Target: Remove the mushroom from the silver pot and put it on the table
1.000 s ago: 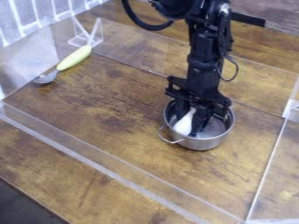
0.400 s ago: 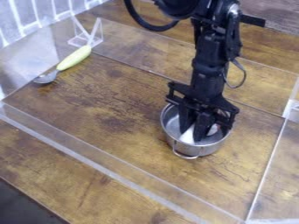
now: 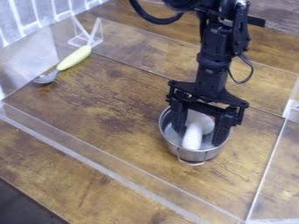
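The silver pot (image 3: 176, 144) stands on the dark wooden table (image 3: 105, 105), right of centre. Inside it lies the mushroom (image 3: 193, 136), of which mostly the white stem shows. My gripper (image 3: 205, 121) hangs straight down into the pot, one finger (image 3: 177, 112) on each side of the mushroom. The fingers do not close on the mushroom. The pot's far rim is hidden behind the gripper.
A yellow-green handled spoon with a grey metal bowl lies at the far left. A clear stand (image 3: 84, 35) stands behind it. Clear acrylic walls (image 3: 128, 179) fence the table at the front and right.
The jaws are still around the white mushroom in the pot. The hand rose slightly and shifted right. The pot slid a little nearer.
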Controlling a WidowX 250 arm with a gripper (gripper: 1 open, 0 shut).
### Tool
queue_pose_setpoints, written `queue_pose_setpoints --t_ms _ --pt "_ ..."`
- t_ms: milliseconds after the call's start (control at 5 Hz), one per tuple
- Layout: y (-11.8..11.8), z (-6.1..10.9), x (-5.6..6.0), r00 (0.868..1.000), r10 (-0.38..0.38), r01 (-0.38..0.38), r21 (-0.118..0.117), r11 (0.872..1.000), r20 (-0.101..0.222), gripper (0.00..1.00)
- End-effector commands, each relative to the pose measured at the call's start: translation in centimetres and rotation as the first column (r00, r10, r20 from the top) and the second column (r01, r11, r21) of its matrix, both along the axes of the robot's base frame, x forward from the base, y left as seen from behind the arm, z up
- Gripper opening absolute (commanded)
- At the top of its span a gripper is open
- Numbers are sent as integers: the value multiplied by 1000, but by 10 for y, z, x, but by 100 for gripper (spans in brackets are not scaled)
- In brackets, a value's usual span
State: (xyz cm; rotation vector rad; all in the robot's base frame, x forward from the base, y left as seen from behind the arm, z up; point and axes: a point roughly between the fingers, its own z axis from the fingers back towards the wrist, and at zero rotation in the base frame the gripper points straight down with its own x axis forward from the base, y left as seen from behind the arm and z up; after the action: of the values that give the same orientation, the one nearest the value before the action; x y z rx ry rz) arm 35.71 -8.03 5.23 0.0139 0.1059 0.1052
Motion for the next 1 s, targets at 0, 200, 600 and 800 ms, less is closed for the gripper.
queue_pose_setpoints --t_ms 0,200,600,800 --pt "-1 26 9 994 4 -1 -22 1000 114 0" --pt "14 24 5 993 18 -15 -21 1000 116 0" --pt "41 66 -5 982 63 -56 -42 998 179 0" --pt "53 100 -12 969 96 -86 -56 995 228 0"
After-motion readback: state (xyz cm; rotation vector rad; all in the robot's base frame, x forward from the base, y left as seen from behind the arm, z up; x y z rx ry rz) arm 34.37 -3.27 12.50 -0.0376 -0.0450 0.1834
